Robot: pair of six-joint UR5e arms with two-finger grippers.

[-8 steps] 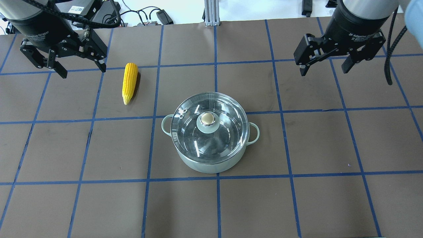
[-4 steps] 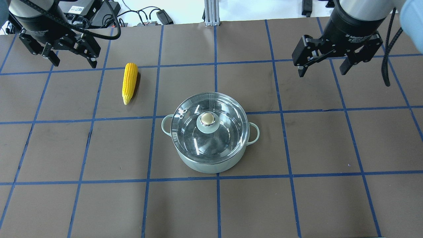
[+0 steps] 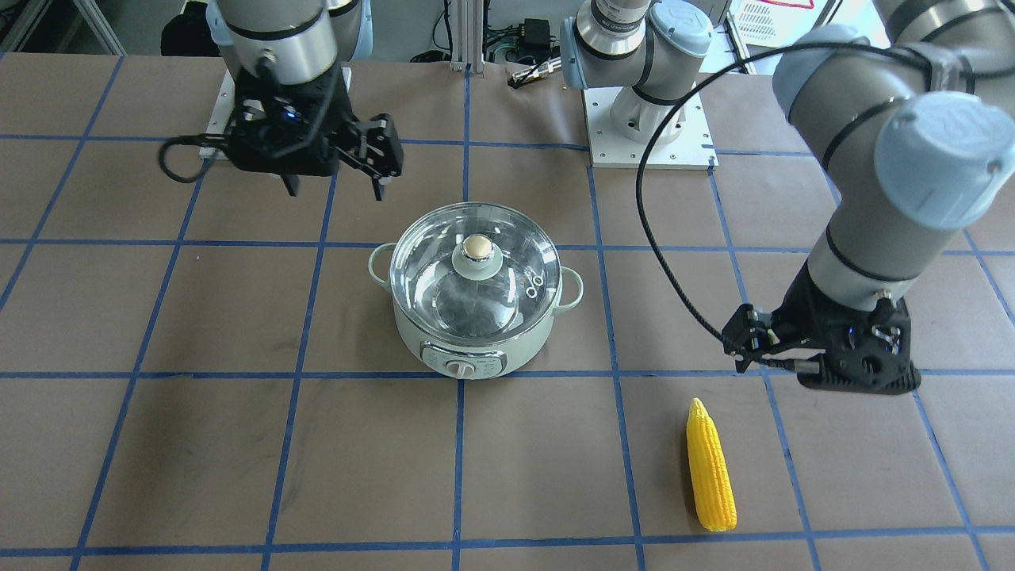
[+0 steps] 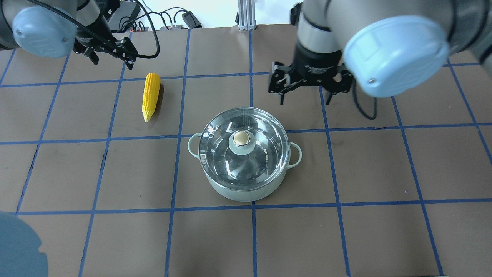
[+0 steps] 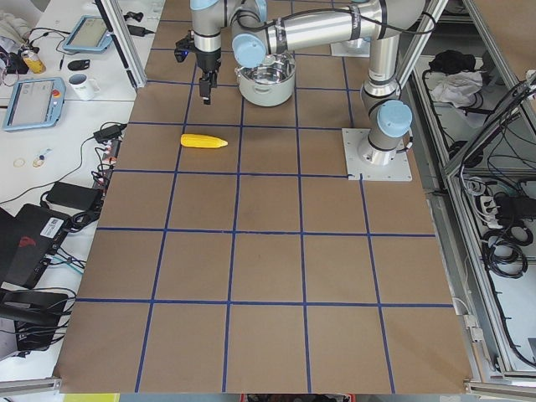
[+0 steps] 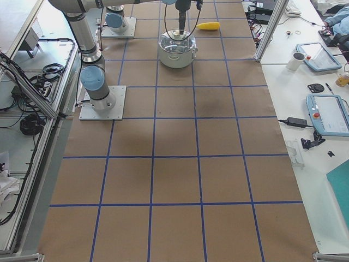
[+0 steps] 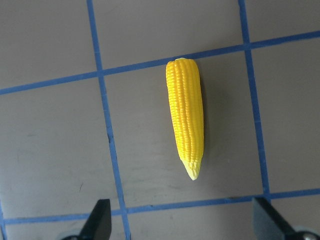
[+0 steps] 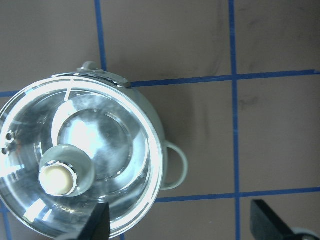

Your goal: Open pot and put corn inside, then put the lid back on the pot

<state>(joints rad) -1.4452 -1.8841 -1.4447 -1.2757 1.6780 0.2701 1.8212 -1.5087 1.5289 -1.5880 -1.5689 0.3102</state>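
Now, with the glass lid (image 4: 256, 122) seated on the pot (image 4: 246, 193) and the corn cob (image 4: 150, 96) lying at its 10 o'clock, centre your right gripper (image 4: 306, 98), jaws apart at 1 o'clock, squarely over the gold-capped knob (image 4: 241, 138) before descending, while the left gripper (image 4: 112, 60) hovers spread near the corn cob.

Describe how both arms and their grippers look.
The left arm and right arm are silver-grey tubes with rounded pale blue joint caps. A black cable loops loosely along each. The left gripper and right gripper are black, two-fingered, with exposed linkages; the right one's body carries small white lettering.
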